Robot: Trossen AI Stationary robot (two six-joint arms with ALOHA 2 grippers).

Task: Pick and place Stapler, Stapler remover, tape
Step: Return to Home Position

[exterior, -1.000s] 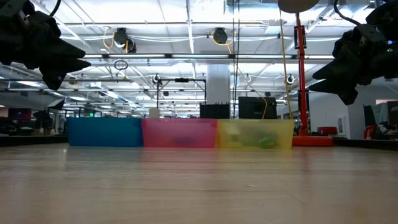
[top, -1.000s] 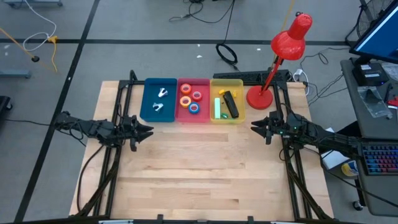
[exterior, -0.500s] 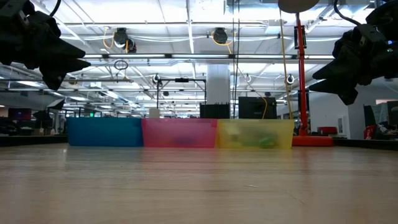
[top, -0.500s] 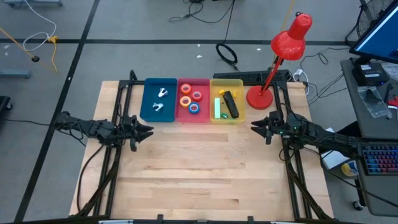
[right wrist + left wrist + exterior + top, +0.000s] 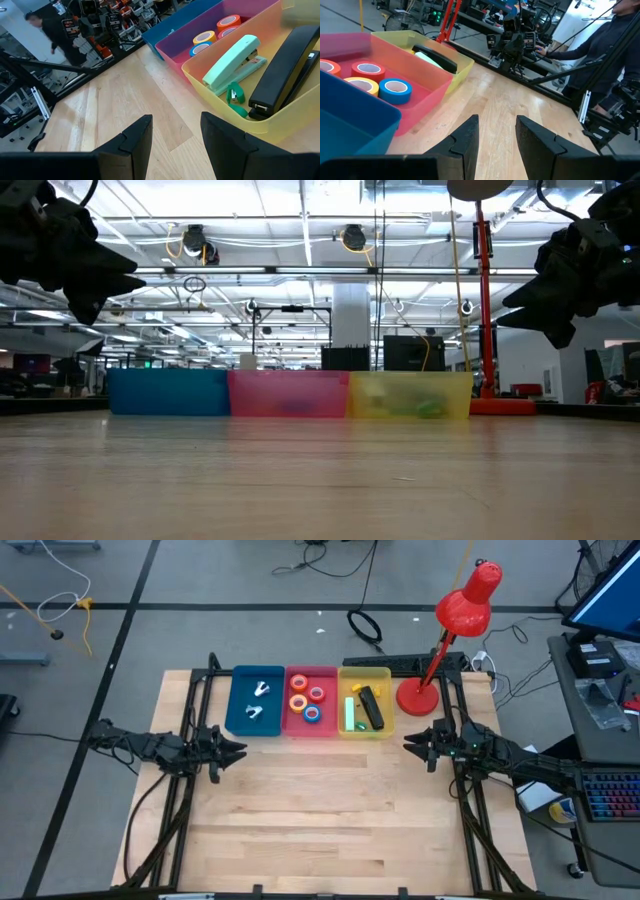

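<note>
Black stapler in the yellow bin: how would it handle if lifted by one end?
The black stapler looks long and rigid, so it probably won't flex, but an end grip would likely let it droop. It lies beside the mint stapler in the yellow bin, so it may nudge that coming out. Flat sides: unlikely to roll.

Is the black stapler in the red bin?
No, the black stapler lies in the yellow bin beside the mint-green stapler; the red bin holds tape rolls.
</note>
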